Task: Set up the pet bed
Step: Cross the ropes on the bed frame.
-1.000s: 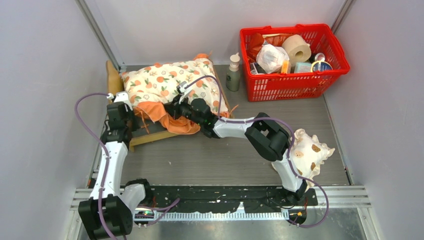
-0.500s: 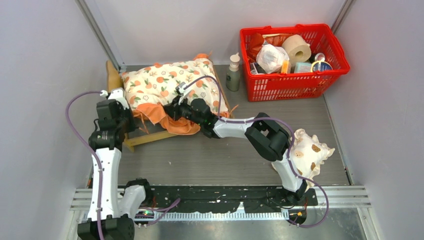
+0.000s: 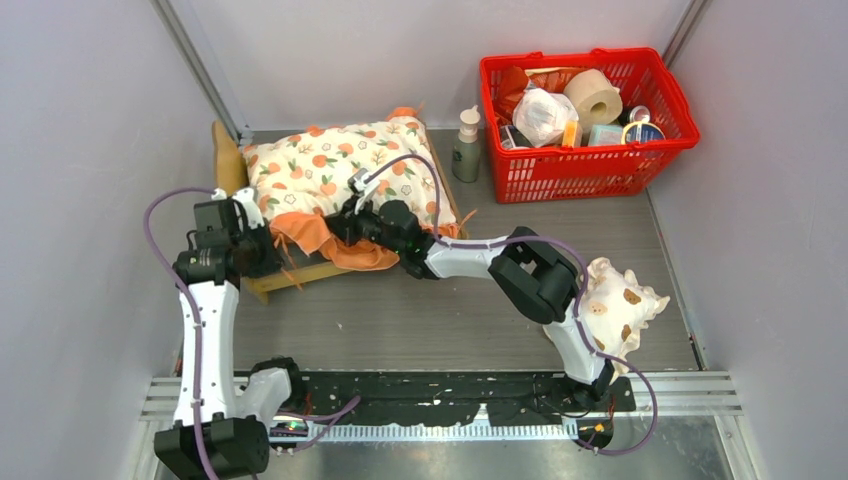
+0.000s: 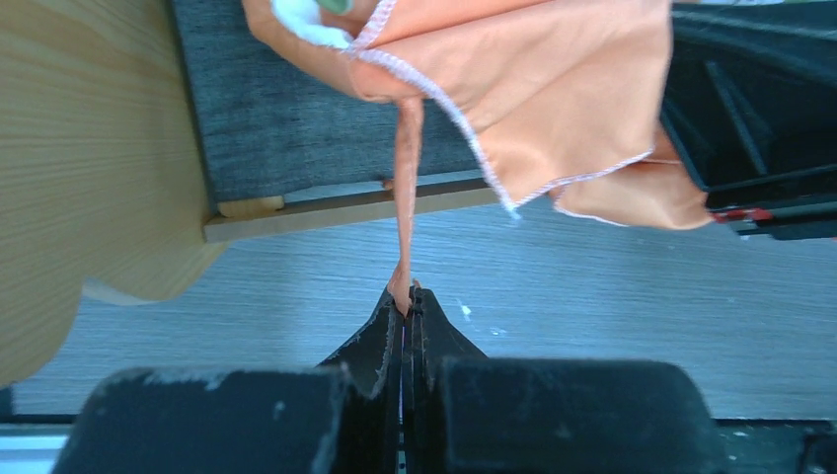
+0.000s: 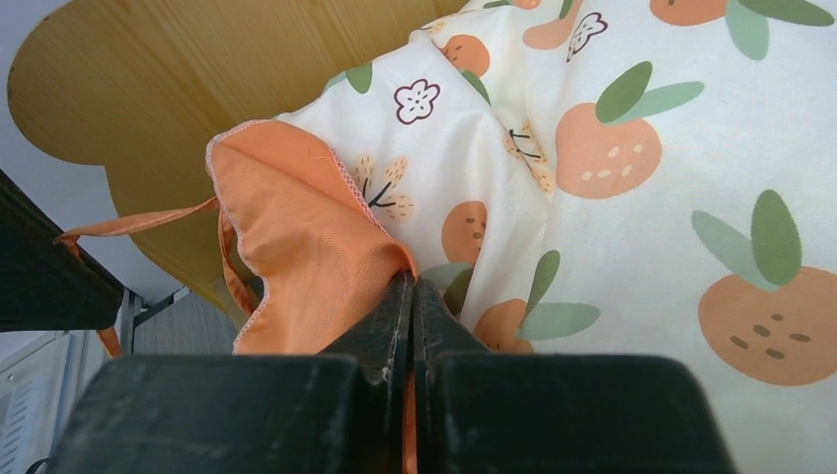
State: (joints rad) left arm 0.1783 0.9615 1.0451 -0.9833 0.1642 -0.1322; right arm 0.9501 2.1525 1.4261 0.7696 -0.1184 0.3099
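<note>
1. Nearest my bases, beside my right arm's lower links, the small frilled pillow (image 3: 618, 305) with brown spots lies on the table (image 3: 450, 310). Only the overhead view shows it.
2. Farther in on the left, my left gripper (image 4: 407, 298) has its jaws pressed together on the end of a thin orange tie (image 4: 406, 188). The wrist camera shows that pinch plainly. From above, the gripper is just a dark block beside the bed's near corner, and the tie is barely a thread.
3. The pet bed (image 3: 300, 273) sits at the left rear of the table, with its headboard toward the left wall. My left wrist view shows its dark-grey base panel (image 4: 296, 109) bare beneath the raised fabric edge, along with a side rail and the scalloped headboard. Overhead, the cushion hides nearly all of that panel.
4. Over the bed's near side, my right gripper (image 5: 415, 288) is closed tight on the orange ruffle (image 5: 306, 257) at the cushion's edge, with fabric caught between the fingers. From above, the wrist covers this grip.
5. The cushion (image 3: 340, 165), cream with an orange fruit print, lies on the bed, its near ruffle bunched.
6. Farthest back, a pump bottle (image 3: 466, 145) stands just beside a red basket (image 3: 590, 165) filled with household items, seen only from above.
</note>
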